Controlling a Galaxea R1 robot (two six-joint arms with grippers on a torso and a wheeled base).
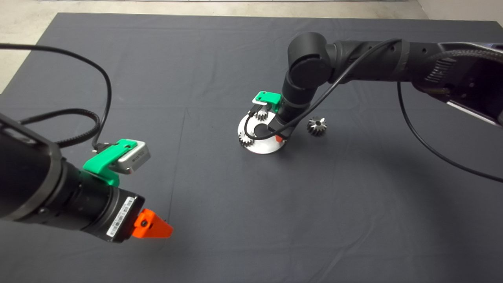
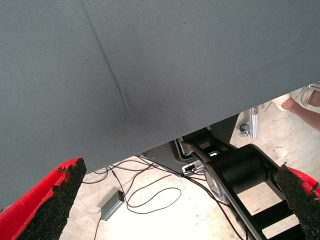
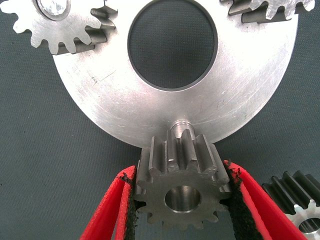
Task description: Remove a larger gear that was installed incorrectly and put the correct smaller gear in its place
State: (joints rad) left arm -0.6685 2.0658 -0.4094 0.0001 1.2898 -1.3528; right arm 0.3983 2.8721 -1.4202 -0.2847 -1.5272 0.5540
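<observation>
Larger gear lies off the plate; right gripper clamps the smaller gear above the peg, unseated; left gripper gapes idle.

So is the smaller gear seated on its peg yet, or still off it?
Off. The right gripper holds the smaller gear just above the plate's bare peg.

1. Robotics lab or test bench: dark mat covers the table, bare pale concrete floor at 10 o'clock.
2. Loose cables and a small grey box on the floor under the table edge.
3. Machined steel plate with gears mid-mat.
</observation>
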